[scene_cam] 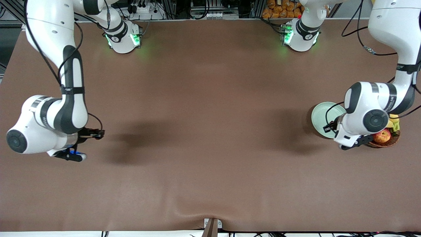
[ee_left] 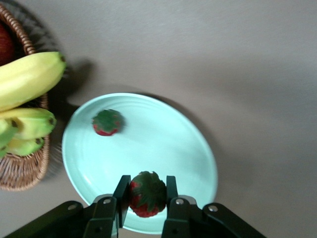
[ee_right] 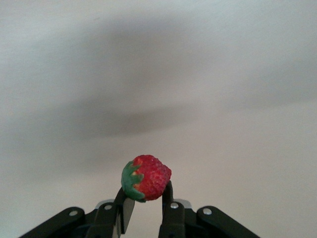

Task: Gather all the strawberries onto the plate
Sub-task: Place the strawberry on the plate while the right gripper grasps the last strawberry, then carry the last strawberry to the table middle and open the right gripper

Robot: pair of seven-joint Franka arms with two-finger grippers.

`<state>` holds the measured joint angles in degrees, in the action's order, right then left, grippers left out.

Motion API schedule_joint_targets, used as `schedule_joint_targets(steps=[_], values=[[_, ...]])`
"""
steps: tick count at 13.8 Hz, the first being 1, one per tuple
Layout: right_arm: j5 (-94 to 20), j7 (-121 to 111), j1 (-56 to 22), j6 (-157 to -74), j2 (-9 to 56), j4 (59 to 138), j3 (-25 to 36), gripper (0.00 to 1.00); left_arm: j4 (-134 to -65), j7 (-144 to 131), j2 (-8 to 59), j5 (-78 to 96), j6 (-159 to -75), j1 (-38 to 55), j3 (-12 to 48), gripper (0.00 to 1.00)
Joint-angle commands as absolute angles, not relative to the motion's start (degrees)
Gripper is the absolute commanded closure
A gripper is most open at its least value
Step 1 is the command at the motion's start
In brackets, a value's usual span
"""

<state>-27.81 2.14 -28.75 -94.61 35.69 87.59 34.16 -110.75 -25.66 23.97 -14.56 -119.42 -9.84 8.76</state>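
Holding one berry (ee_left: 147, 194) over the plate (ee_left: 193, 153) near the left arm's edge, our left gripper (ee_left: 147, 198) pinches softly; another berry (ee_left: 107, 122) lies inside. Our right gripper (ee_right: 144, 201) squeezes the third berry (ee_right: 147, 177) near the right arm's edge. Berries are light and squishy, so we pinch their sides.

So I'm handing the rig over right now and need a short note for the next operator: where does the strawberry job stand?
Left end effector: shut on a strawberry, over the mint-green plate beside the wicker basket of bananas at the left arm's end of the table.
Right end effector: shut on another strawberry, over bare table at the right arm's end.
Done: one strawberry lies on the plate.
Left: release the left arm's berry onto the plate, then get the right arm's berry to the plate too.
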Motion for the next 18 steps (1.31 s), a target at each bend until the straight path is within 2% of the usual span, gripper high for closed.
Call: schedule_joint_targets(steps=[1, 6, 7, 8, 9, 12, 18], values=[[-32.0, 12.6, -33.3, -93.6, 33.5, 88.7, 34.3, 1.0, -115.4, -23.2, 23.4, -14.6, -124.7, -10.9, 9.4, 1.0], [-37.6, 32.0, -44.2, -98.8, 33.9, 88.7, 34.3, 1.0, -116.1, -18.6, 25.7, -14.6, -127.1, -14.6, 9.4, 1.0], [-38.1, 36.0, -46.6, -100.7, 34.2, 88.7, 34.3, 1.0, -116.2, -18.5, 25.9, -14.6, -127.2, -14.7, 9.4, 0.72], [-39.4, 39.7, -48.9, -103.3, 34.5, 88.8, 34.2, 1.0, -116.1, -18.5, 25.9, -14.6, -127.3, -14.9, 9.4, 0.3], [-40.8, 43.1, -51.3, -105.9, 35.1, 88.9, 34.2, 1.0, -116.1, -18.5, 25.8, -14.6, -127.2, -14.8, 9.4, 0.0], [-44.6, 51.2, -56.4, -114.0, 37.8, 89.0, 33.0, 1.0, -116.0, -18.5, 25.3, -14.6, -127.1, -14.1, 9.4, 0.0], [-46.2, 58.3, -56.5, -133.9, 44.7, 88.9, 21.2, 1.0, -115.1, -19.8, 23.3, -14.5, -126.7, -14.0, 14.3, 0.0]])
